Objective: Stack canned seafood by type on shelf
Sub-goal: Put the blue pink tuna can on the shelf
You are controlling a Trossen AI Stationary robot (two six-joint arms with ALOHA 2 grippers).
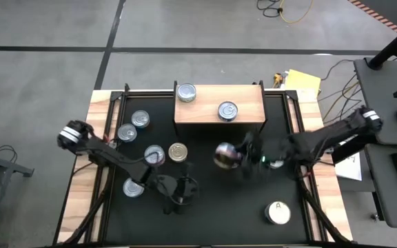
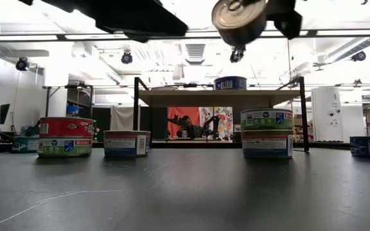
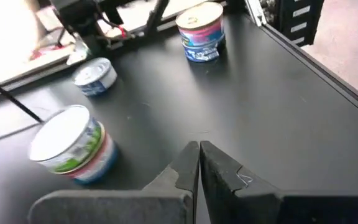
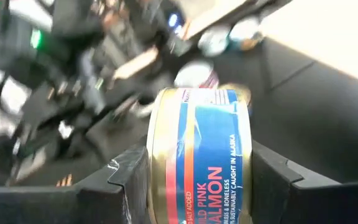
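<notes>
The shelf (image 1: 250,102) stands at the table's far middle with two silver-topped cans (image 1: 186,91) (image 1: 228,110) on it. Several more cans stand upright on the black table left of centre (image 1: 140,118) (image 1: 154,154) (image 1: 178,152), and a white-topped "A" can (image 1: 278,212) sits near the front right. My right gripper (image 1: 236,157) is shut on a blue-and-red labelled salmon can (image 4: 201,155), high over the table (image 2: 239,19) in front of the shelf. My left gripper (image 3: 199,155) is shut and empty, raised over the near middle (image 1: 185,189). My right gripper pinches the salmon can between its two fingers (image 4: 129,174), one on each flat end (image 4: 156,155), the label side facing the wrist camera. The fingers reach in roughly level from the table's right. The can is lifted clear and lies tipped on its side.
In the low view a red-topped stack of two, a single can (image 2: 126,142) and a stack of two (image 2: 266,131) stand between the front edge and the shelf legs (image 2: 136,112). Wooden strips (image 1: 81,200) edge the table's left and right.
</notes>
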